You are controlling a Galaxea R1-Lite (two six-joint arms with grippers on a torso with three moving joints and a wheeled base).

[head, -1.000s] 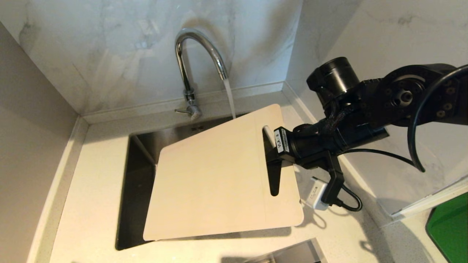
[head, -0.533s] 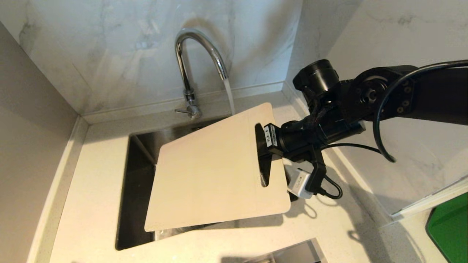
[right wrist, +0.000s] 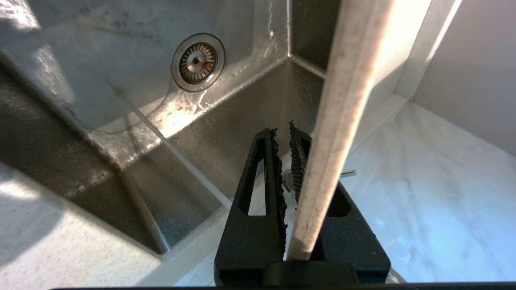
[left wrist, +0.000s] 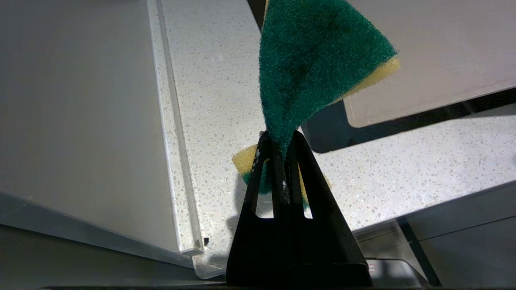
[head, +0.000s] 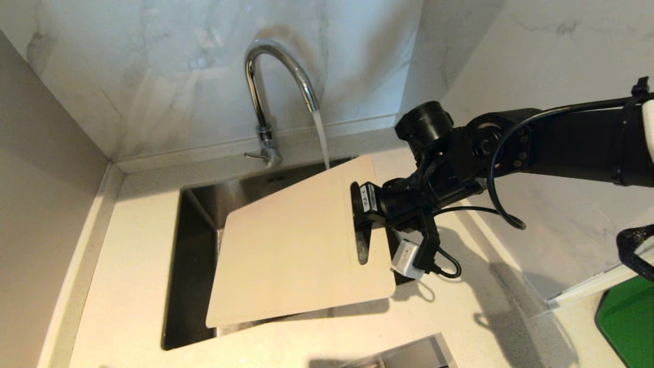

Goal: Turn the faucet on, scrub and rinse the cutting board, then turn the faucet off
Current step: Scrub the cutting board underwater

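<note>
Fingers of the right gripper [head: 360, 212] clamp the handle end of the cutting board [head: 291, 245] at right of centre in the head view, holding it tilted over the sink [head: 191, 266]. Fingers of the left gripper [left wrist: 282, 145] are clenched on a green and yellow sponge [left wrist: 314, 60].

A pale speckled stone desk [head: 127, 286] fills the lower left of the head view and wraps around the steel sink. Marble-look walls [head: 153, 76] meet in a corner at upper right of centre. The faucet [head: 265, 92] rises at top centre, and its stream of water [head: 321, 138] falls to the board's far edge. A green patch [head: 628, 317] sits in the lower right corner.

Only the head view shows the faucet's arch and the board's whole face with its slot. The right wrist view alone looks down into the sink basin [right wrist: 121, 100], with the round drain [right wrist: 198, 61] at upper left of centre, wet streaks on the steel, and the board edge-on [right wrist: 342, 121] between the dark fingers. The left wrist view alone shows the sponge, at top centre, above the speckled desk with a corner of the board [left wrist: 443, 60] at upper right.
</note>
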